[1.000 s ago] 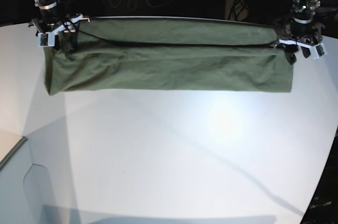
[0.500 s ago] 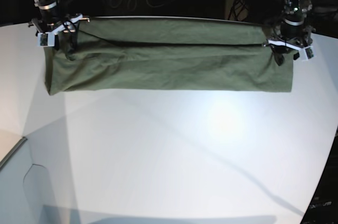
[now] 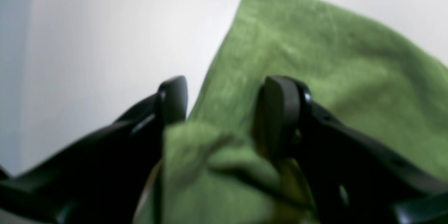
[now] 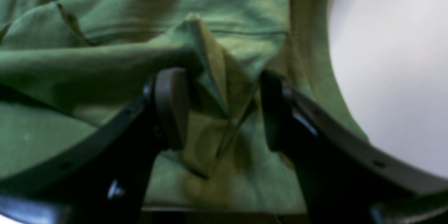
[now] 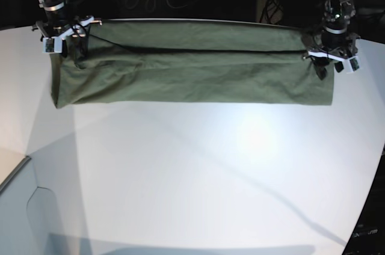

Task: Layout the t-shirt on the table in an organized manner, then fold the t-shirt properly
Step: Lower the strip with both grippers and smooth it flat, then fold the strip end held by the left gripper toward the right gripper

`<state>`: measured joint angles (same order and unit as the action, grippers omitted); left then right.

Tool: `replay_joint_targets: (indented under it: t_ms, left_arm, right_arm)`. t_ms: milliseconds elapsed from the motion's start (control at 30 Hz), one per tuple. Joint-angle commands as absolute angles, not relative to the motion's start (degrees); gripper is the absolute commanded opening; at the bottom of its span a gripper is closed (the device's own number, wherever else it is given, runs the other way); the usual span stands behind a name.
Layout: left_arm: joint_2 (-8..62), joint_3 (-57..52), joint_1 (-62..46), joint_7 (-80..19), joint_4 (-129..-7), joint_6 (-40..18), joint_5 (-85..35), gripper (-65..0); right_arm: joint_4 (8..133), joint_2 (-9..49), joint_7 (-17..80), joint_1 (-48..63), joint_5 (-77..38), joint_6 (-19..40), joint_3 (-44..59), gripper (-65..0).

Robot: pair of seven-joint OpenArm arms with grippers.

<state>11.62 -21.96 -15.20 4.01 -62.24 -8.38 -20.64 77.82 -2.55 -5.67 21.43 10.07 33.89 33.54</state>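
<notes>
Look for the t-shirt (image 5: 192, 68) at the far side of the counter (image 5: 192, 177): laid out as a long folded band, reaching from one arm to the other, with a lengthwise crease near its far border and plenty of bare white surface toward the near edge. Note the left pincer (image 5: 332, 61) at the band's end on the base view's right, jaws apart, with a soft bunch of cloth sitting between them in the wrist view but not pressed flat. Note the right pincer (image 4: 220, 105) at the opposite end, likewise apart, straddling a raised peak of fabric beside a hemmed edge. Judged from this: probably a lengthwise fold in hand, with both ends of the upper layer waiting to be gripped. To do it well, sink the fingertips down to the counter first, then close on the whole thickness of the upper layer, not on a single loose wrinkle. Match both ends in height and timing to keep the crease straight. Lift only enough to clear the surface, carry evenly toward the near border, and lay down without stretching along the length or dragging the lower layer. Check edge alignment before letting go. Beware the left end: cloth bunched deep between the jaws, apt to snag.
</notes>
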Motion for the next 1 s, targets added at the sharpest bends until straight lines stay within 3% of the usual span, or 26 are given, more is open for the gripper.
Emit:
replay_joint_targets:
  t_ms: [0,100,367,433,667,967]
  left_arm:
    - [12.00,-21.85,-15.60,2.59,-62.02,-8.48,-20.79,-31.6]
    - [12.00,-21.76,-15.69,2.59,-61.85,-8.57,-20.79,-33.4]
    - [12.00,-21.76,-15.52,2.59,-61.85,-8.57,-20.79,-54.3]
    - [12.00,-21.85,-15.43,2.59,-62.20,-8.57,-20.79,-64.1]
    - [10.42,-22.37,-16.92,2.68,-69.58,-8.48,-20.79,-65.0]
    - [3.30,-18.95,-23.87,2.51,-90.95,-8.40,-19.38,-65.0]
  right_arm:
    - [78.55,-2.07,-7.25,21.32,9.27,34.42,33.63,-32.5]
    - [78.55,-2.07,-7.25,21.32,9.27,34.42,33.63,-32.5]
    - [78.55,-2.07,-7.25,20.53,9.27,34.42,33.63,-32.5]
    - [78.55,-2.07,-7.25,20.53,9.27,34.42,33.63,-32.5]
    - [78.46,-2.15,-7.25,19.74,9.27,34.42,33.63,-32.5]
    - [78.46,-2.33,-7.25,19.30,9.27,34.42,33.71,-32.5]
